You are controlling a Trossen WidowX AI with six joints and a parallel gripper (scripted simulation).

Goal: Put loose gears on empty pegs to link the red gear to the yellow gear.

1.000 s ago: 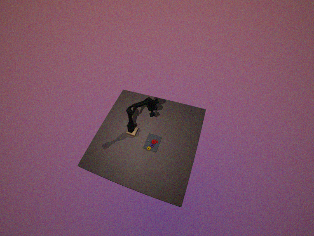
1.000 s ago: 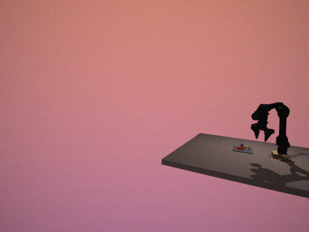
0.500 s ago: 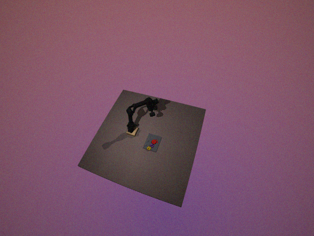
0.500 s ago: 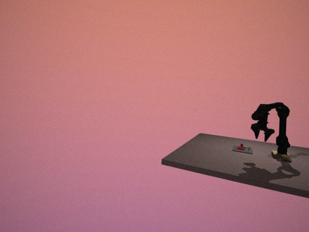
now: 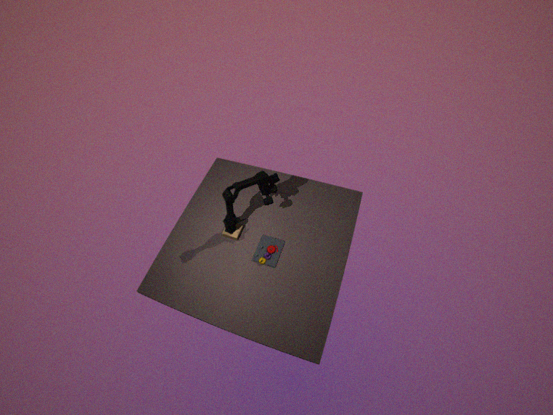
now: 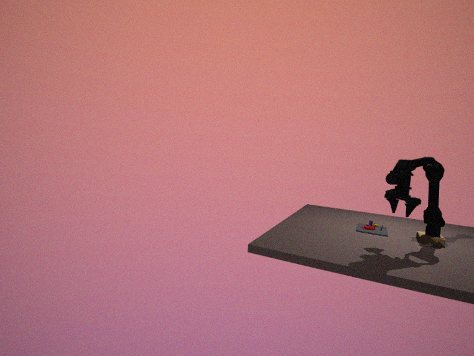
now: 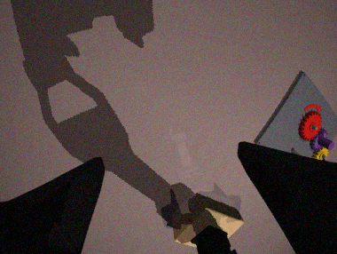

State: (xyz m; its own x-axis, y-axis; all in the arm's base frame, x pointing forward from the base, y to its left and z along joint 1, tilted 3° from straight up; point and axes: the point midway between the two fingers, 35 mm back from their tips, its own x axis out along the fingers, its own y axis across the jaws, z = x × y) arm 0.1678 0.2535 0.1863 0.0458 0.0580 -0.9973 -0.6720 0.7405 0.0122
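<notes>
Purple gear: between red and yellow; leave undisturbed.
Black gripper: spread, empty; best kept well away.

One robot arm at the scene's right in the exterior view; one grey board. On the board, three gears: one red, one purple, one yellow. One red arrow.
</notes>
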